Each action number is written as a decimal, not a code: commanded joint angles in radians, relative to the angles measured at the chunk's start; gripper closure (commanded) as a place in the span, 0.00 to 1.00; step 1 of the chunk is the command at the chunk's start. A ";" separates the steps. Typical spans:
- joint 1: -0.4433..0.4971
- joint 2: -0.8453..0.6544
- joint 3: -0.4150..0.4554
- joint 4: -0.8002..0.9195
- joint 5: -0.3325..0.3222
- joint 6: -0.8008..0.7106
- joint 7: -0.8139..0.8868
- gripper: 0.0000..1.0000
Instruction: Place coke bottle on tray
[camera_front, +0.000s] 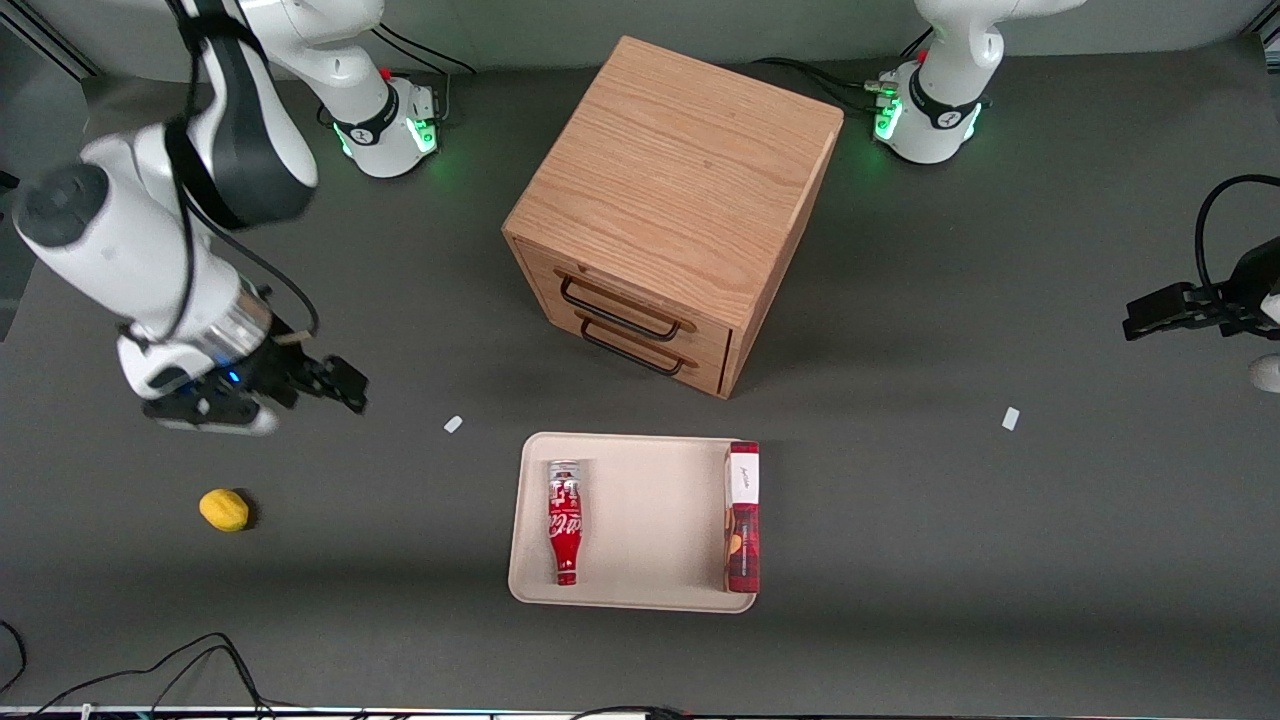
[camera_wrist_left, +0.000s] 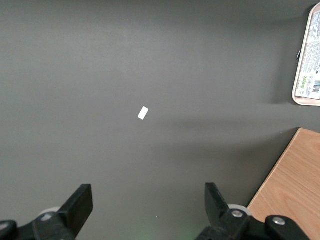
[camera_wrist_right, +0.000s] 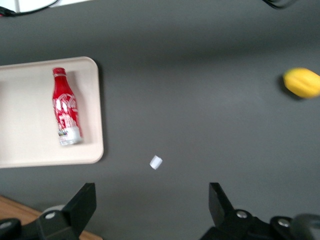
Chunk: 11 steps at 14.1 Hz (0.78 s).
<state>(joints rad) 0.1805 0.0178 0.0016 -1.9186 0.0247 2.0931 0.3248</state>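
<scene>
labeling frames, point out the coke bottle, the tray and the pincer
coke bottle (camera_front: 565, 520), front view, red body
tray (camera_front: 650, 520), front view, bare floor
pincer (camera_front: 345, 385), front view, between its open fingertips

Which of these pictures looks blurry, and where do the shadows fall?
Right wrist view: the oval yellow lemon looks smeared, and the open tool frames the dark table. Front view: crisp, with the wooden drawer cabinet shadowing the table beside it.

Front view high, facing robots, right wrist view looking down, both showing tray (camera_front: 640, 590) (camera_wrist_right: 95, 100)
</scene>
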 joint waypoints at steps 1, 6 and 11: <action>0.005 -0.177 -0.044 -0.123 0.035 -0.104 -0.082 0.00; 0.005 -0.208 -0.089 -0.002 0.030 -0.356 -0.170 0.00; 0.005 -0.205 -0.097 0.082 0.014 -0.452 -0.207 0.00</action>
<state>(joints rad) 0.1807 -0.2024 -0.0839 -1.8783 0.0275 1.6766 0.1600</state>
